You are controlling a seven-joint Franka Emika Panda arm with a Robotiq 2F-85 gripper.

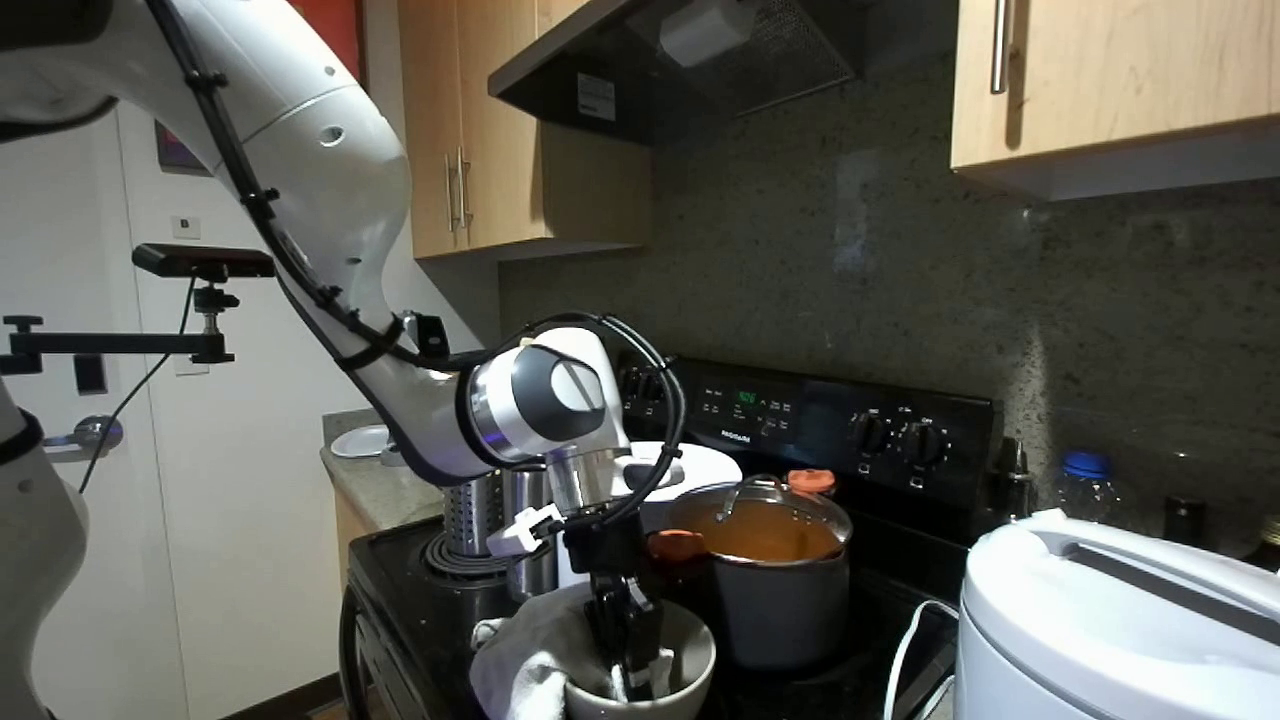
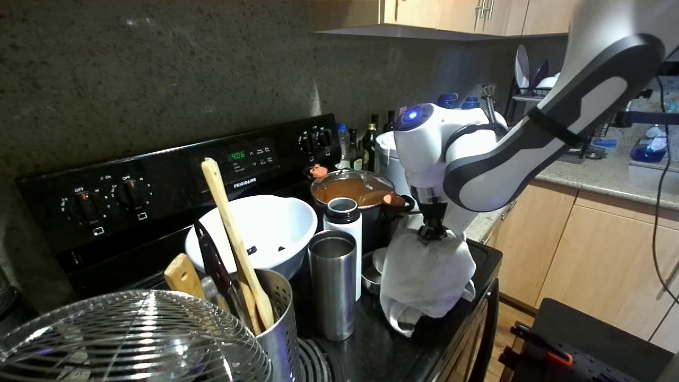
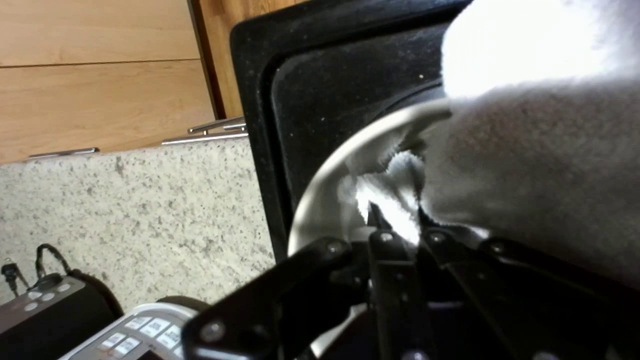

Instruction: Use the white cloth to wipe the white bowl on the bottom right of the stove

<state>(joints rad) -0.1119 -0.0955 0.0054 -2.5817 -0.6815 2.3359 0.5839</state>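
The white bowl (image 1: 690, 690) stands on the stove. It also shows in the wrist view (image 3: 320, 200). My gripper (image 1: 632, 678) points down with its fingertips inside the bowl. In the wrist view the fingers (image 3: 401, 225) are close together with a bright fold of cloth pinched between them. The white cloth (image 1: 535, 650) drapes out of the bowl over its rim and hangs down outside. In an exterior view the cloth (image 2: 424, 273) covers the fingertips and hides most of the bowl. In the wrist view the cloth (image 3: 530, 165) fills the right side.
A lidded pot (image 1: 780, 600) with orange handle grips stands close beside the bowl. A steel tumbler (image 2: 333, 286), a white bottle (image 2: 350, 228), a large white basin (image 2: 265, 223) and a utensil holder (image 2: 281, 318) stand nearby. A white appliance (image 1: 1090, 620) sits on the counter.
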